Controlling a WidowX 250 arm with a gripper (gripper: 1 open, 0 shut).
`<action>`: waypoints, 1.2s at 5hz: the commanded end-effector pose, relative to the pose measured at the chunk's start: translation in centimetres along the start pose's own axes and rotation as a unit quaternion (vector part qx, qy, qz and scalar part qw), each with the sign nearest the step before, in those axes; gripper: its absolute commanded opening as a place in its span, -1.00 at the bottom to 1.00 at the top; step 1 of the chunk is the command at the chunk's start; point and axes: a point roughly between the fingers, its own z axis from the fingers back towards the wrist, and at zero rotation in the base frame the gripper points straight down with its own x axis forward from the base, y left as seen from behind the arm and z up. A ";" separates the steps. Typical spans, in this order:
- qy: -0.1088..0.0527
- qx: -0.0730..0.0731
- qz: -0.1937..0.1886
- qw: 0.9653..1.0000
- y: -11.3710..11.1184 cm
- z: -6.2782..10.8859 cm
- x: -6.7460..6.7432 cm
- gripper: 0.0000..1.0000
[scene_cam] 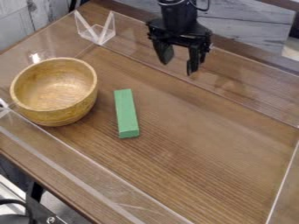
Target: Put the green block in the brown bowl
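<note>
Approach step, nothing grasped yet. My gripper (pixel 179 54) hangs w/ jaws spread, empty, well apart from green block (pixel 126 113), which lies flat on worktop (pixel 211 149) just beside brown bowl (pixel 54 90). Next: move over block, descend, pinch across narrow width.
</note>
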 end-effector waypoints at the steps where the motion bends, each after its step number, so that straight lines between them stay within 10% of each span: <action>1: -0.035 0.004 -0.002 0.999 0.2 1.6 1.6 1.00; 6: -0.042 0.001 0.010 0.999 0.8 1.1 2.4 1.00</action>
